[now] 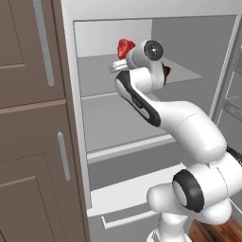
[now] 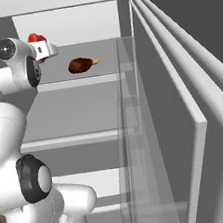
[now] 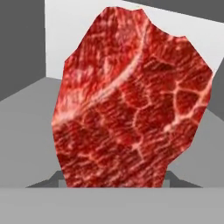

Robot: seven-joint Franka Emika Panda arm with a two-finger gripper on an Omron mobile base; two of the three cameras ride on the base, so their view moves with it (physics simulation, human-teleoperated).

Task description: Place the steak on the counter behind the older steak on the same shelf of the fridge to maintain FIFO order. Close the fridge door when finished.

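The arm reaches deep into the open fridge (image 1: 156, 21), at the level of the upper shelf (image 1: 184, 73). The fingers (image 3: 65, 180) are pinching the steak (image 3: 131, 100) from both sides; it stands upright between them, above the shelf and close to the white back wall. In the left base view a brown drumstick shows just behind the arm on the same shelf, mostly hidden. It lies on that shelf to the right of the hand. The fridge door (image 2: 186, 122) stands open at the right. Brown cabinets (image 1: 28, 118) stand left of the fridge.
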